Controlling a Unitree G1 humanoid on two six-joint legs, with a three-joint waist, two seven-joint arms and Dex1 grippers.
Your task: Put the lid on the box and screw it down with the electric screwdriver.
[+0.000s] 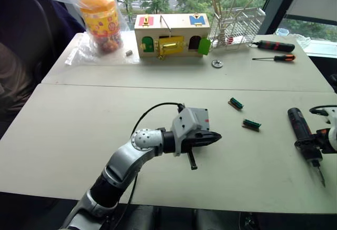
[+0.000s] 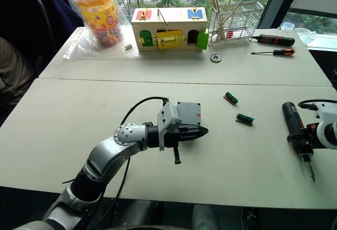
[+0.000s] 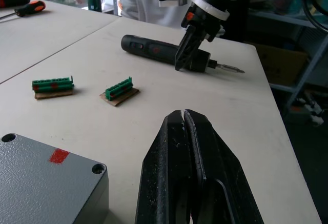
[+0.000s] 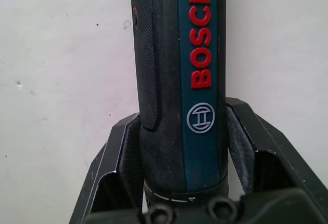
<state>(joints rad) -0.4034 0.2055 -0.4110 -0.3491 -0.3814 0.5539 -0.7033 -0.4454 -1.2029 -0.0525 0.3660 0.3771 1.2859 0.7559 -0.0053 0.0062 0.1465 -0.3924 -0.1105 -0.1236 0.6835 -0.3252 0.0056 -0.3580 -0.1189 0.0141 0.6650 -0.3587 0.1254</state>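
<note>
The grey box stands mid-table, its flat top face carrying a red mark and corner screw holes. I cannot tell whether that face is the lid. My left gripper is shut and empty, hovering just beside the box on its near right. The black electric screwdriver lies on the table at the right, bit pointing toward the front edge. My right gripper is shut on its body near the bit end, a finger on either side.
Two green terminal blocks lie between the box and the driver. At the back stand a wooden box with coloured doors, a wire rack, a bagged candy jar and two hand screwdrivers.
</note>
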